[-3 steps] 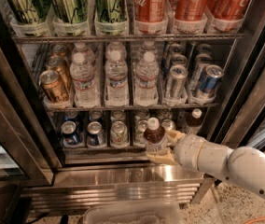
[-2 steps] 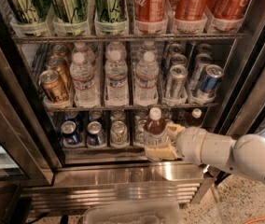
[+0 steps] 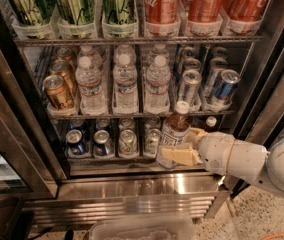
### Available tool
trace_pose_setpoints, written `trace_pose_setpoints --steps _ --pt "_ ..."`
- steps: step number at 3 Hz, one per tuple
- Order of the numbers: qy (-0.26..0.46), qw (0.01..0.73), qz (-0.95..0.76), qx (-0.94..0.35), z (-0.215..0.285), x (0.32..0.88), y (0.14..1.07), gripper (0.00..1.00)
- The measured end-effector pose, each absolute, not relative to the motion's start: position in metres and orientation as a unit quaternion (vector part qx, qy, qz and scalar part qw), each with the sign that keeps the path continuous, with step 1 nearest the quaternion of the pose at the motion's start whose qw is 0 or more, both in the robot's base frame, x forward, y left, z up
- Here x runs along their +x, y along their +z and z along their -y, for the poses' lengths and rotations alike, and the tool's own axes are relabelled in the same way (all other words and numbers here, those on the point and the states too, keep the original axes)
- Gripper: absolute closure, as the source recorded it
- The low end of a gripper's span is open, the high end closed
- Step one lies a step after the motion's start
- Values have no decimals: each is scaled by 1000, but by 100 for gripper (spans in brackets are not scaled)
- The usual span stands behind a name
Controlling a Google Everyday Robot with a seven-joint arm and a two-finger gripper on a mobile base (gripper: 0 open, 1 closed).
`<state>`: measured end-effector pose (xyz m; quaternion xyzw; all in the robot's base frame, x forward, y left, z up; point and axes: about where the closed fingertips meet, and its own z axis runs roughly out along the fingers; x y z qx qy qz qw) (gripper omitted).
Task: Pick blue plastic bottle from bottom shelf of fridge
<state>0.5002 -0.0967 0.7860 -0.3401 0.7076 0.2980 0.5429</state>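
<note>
The blue plastic bottle [image 3: 176,126] has a white cap, an amber-brown upper body and a white label with blue print. My gripper [image 3: 178,153] is shut on its lower body and holds it tilted a little, in front of the bottom shelf [image 3: 113,155] of the fridge [image 3: 132,181]. The bottle's cap reaches up in front of the shelf above. My white arm comes in from the right. Another white-capped bottle [image 3: 210,122] stands behind on the bottom shelf.
Several cans [image 3: 102,141] stand in lanes on the bottom shelf. Water bottles [image 3: 125,82] and cans [image 3: 58,90] fill the middle shelf. Green and red cans stand on the top one. A clear bin [image 3: 142,229] sits on the floor below. The open door frame [image 3: 7,149] is at the left.
The gripper has lifted the bottle up from the bottom shelf. The arm has risen a little.
</note>
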Motion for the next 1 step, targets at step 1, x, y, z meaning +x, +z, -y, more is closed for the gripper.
trace_pose_setpoints --steps 1 --pt "297 544 -708 -339 98 499 786 100"
